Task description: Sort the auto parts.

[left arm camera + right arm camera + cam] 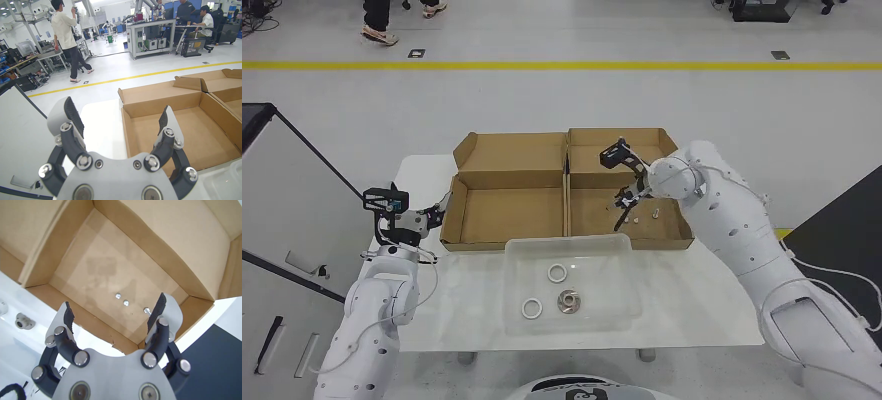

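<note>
The right jaws hang spread and empty over the box [105, 256], three bolts [126, 302] below them. The rings [550, 270] and flanged piece [23, 324] lie in the tray [607, 285] beside them, farther from the left jaws, also spread

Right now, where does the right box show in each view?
Top view: right box, right of centre, beside the left box.
Left wrist view: right box beyond the left box's right wall.
Right wrist view: right box open beneath the right gripper.
Shared landmark: the clear bin on the robot's side of the boxes; bin in the left wrist view, bin in the right.
</note>
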### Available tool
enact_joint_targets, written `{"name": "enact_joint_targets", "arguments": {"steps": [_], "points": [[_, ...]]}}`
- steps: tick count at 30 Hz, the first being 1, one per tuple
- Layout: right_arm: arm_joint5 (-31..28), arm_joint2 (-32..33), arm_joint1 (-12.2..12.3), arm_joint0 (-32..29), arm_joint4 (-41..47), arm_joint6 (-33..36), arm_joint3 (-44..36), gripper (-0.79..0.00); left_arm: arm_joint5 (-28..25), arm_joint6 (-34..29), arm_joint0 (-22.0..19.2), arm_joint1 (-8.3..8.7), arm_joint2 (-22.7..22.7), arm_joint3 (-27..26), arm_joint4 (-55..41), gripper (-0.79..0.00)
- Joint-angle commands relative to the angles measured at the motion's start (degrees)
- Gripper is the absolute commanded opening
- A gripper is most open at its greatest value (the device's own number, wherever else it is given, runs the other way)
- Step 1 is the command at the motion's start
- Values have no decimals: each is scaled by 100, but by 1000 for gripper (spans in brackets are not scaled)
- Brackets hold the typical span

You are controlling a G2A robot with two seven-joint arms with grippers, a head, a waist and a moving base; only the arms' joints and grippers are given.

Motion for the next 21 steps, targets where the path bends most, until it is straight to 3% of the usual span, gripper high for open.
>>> {"name": "enact_joint_targets", "arguments": {"steps": [1,9,17,21], "points": [[-92,250,57,-121,298,97,-344,0,0,0,0,0,0,0,0,0],[-295,1233,243,-565,2080,493,-1211,0,0,0,0,0,0,0,0,0],[-109,2285,443,-969,3914,1159,-1604,0,0,0,0,0,0,0,0,0],[42,2631,579,-1159,4727,1159,-1746,0,0,0,0,0,0,0,0,0]]}}
